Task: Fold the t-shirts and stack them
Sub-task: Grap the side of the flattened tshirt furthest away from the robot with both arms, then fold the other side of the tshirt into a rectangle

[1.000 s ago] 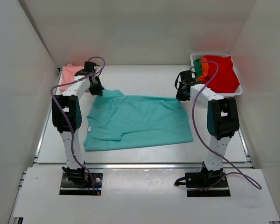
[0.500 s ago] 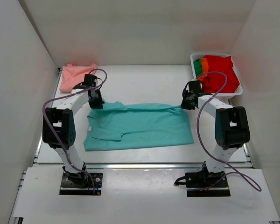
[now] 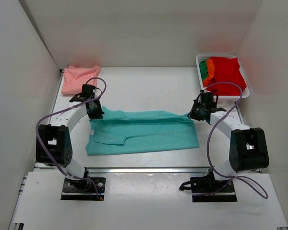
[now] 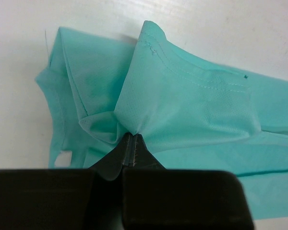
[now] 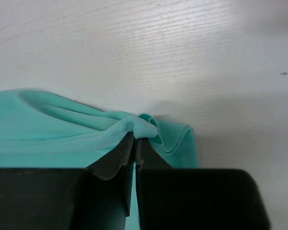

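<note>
My left gripper (image 4: 131,137) is pressed together on the teal t-shirt (image 3: 144,133) at its far left edge. My right gripper (image 5: 136,138) pinches its far right corner. The cloth between them rises in a ridge, and the rest lies flat toward six o'clock. A salmon t-shirt (image 3: 78,79) lies at eleven o'clock. A red t-shirt (image 3: 226,73) fills the basket (image 3: 200,59) at one o'clock.

Closed fingers (image 4: 130,152) pinch the bunched teal t-shirt (image 4: 192,105).
</note>
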`<state>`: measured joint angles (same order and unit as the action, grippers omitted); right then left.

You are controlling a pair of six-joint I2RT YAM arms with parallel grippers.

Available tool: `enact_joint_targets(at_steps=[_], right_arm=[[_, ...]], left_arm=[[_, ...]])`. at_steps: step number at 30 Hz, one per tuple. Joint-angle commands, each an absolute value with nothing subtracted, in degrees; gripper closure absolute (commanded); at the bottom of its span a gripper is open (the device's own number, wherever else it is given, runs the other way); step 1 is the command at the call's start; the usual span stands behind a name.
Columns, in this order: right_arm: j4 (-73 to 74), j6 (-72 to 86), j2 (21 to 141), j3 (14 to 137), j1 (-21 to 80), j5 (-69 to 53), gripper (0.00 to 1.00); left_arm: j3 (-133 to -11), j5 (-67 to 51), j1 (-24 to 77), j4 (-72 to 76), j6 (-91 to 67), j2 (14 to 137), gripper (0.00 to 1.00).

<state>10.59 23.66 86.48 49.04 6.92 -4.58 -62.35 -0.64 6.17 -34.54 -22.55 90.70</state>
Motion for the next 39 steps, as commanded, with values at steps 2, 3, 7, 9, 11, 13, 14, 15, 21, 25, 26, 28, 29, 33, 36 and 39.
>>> enact_joint_targets(at_steps=[2, 3, 7, 9, 11, 13, 14, 15, 21, 25, 26, 28, 29, 33, 36, 39], right_arm=[[7.7, 22.1, 82.0, 45.9, 5.3, -5.5, 1.0], [7.6, 22.1, 81.7, 45.4, 5.2, -5.3, 1.0], [7.9, 21.8, 79.7, 43.1, 5.1, -6.0, 1.0], [7.6, 22.3, 78.9, 41.8, 5.5, -6.0, 1.0], [7.6, 21.9, 78.5, 41.2, 5.1, -6.2, 1.0], [7.6, 21.9, 78.0, 40.3, 5.7, -6.2, 0.99], [7.7, 21.9, 78.1, 39.8, 5.5, -6.3, 1.0], [7.6, 22.2, 77.6, 39.6, 5.5, -6.4, 1.0], [8.0, 21.7, 77.2, 38.4, 5.6, -6.8, 1.0], [12.4, 22.7, 75.3, 38.1, 6.2, -4.7, 0.73], [13.8, 22.7, 74.6, 37.8, 6.3, -4.0, 0.65], [14.9, 22.5, 71.1, 36.7, 6.4, -3.8, 0.57], [14.9, 22.7, 69.3, 36.0, 6.4, -3.3, 0.55], [13.3, 22.1, 65.7, 35.3, 2.6, -5.8, 0.59], [12.5, 21.6, 66.7, 36.9, 0.1, -9.1, 0.63], [11.9, 21.4, 70.1, 39.2, 0.2, -10.6, 0.66]], left_arm=[[-59.0, 1.0, 6.9, -34.9, -23.0, 85.3, 1.0], [-58.5, 1.1, 7.1, -34.9, -23.1, 84.4, 1.0], [-55.6, 1.6, 7.4, -35.2, -23.5, 81.9, 1.0], [-54.1, 1.3, 7.6, -35.7, -23.5, 80.9, 1.0], [-52.6, 1.8, 7.8, -35.6, -23.7, 80.0, 1.0], [-51.4, 1.8, 8.0, -35.8, -23.7, 78.9, 1.0], [-50.9, 1.8, 8.0, -35.8, -23.9, 78.5, 1.0], [-50.4, 1.9, 8.1, -35.6, -24.1, 78.1, 1.0], [-47.9, 1.9, 8.1, -35.9, -25.0, 76.4, 1.0], [-48.4, 3.1, 7.0, -37.3, -26.4, 75.6, 0.71], [-48.8, 3.9, 7.2, -37.6, -26.9, 75.2, 0.69], [-51.7, 6.2, 8.2, -40.1, -27.9, 75.1, 0.65], [-52.7, 7.6, 8.4, -41.0, -28.6, 74.8, 0.62], [-55.0, 9.0, 10.2, -42.9, -29.9, 73.7, 0.61], [-55.8, 7.0, 11.3, -42.0, -30.9, 73.2, 0.62], [-54.5, 3.9, 11.2, -40.3, -31.8, 73.2, 0.63]])
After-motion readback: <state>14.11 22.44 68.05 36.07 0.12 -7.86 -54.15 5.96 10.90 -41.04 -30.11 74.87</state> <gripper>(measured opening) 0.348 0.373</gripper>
